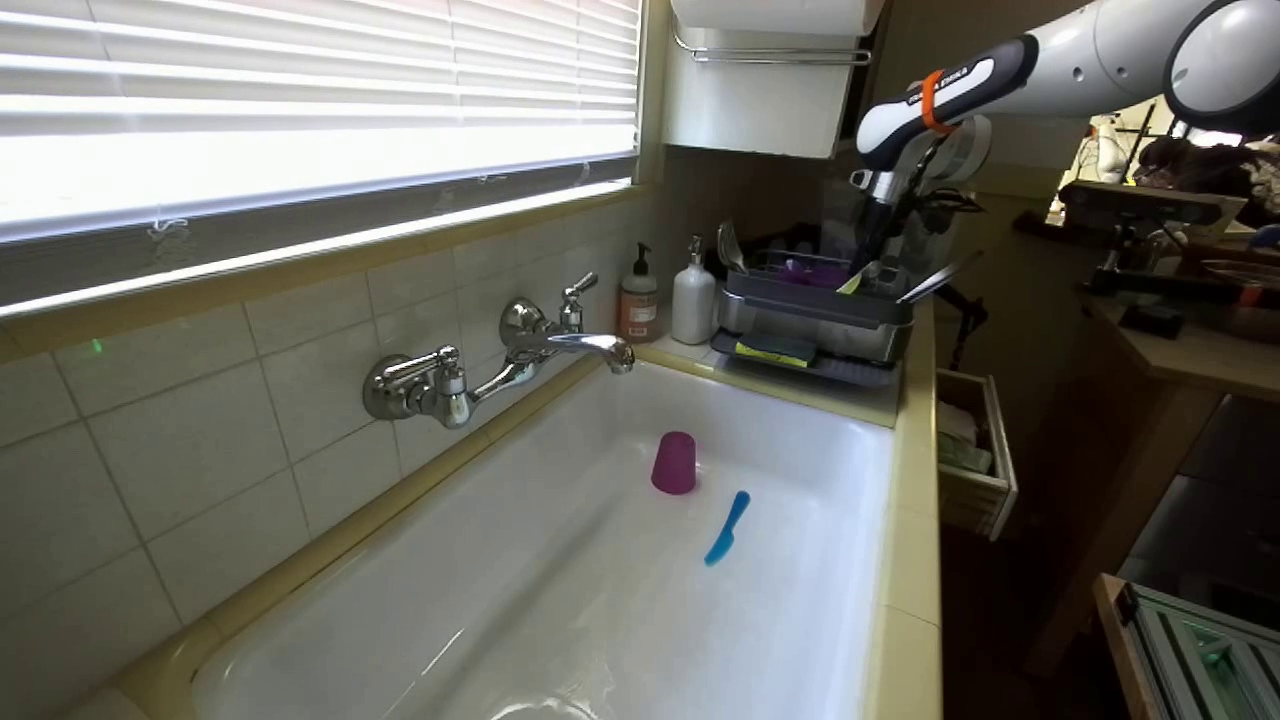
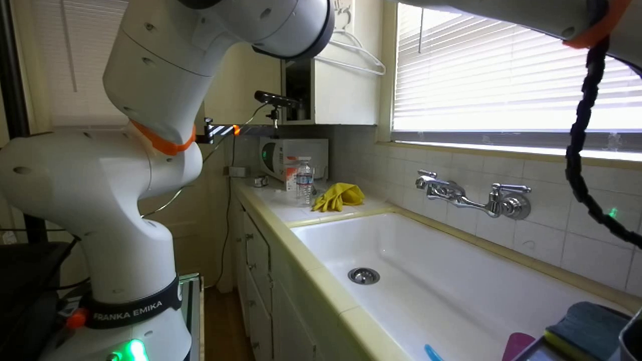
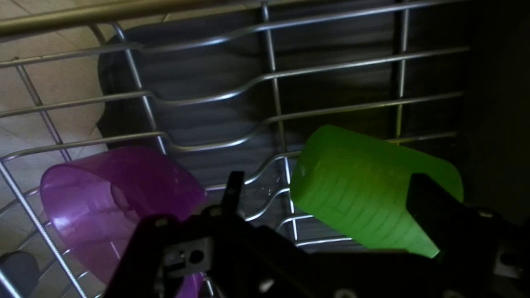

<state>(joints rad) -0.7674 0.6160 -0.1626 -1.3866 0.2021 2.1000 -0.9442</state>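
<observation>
My gripper (image 3: 327, 190): released, jaws wide, over dish rack (image 1: 800, 300). Wrist view: green cup (image 3: 364, 186) nearest, towards right edge; purple cup (image 3: 149, 182) by left edge.

There are at least three cups (image 1: 674, 463) (image 3: 161, 180) (image 3: 356, 182), two pump bottles (image 1: 638, 305) (image 1: 693, 305) and one knife (image 1: 728, 528).

Green cup (image 3: 356, 186), purple cup (image 3: 145, 178), silvery rack (image 3: 274, 75) — magenta cup (image 1: 675, 463), blue knife (image 1: 728, 527), white sink (image 1: 640, 620).

A black band (image 2: 131, 309) around the white robot base (image 2: 161, 333) reads "FRANKA EMIKA". The orange label (image 1: 639, 319) on the amber pump bottle (image 1: 638, 285) is illegible.
</observation>
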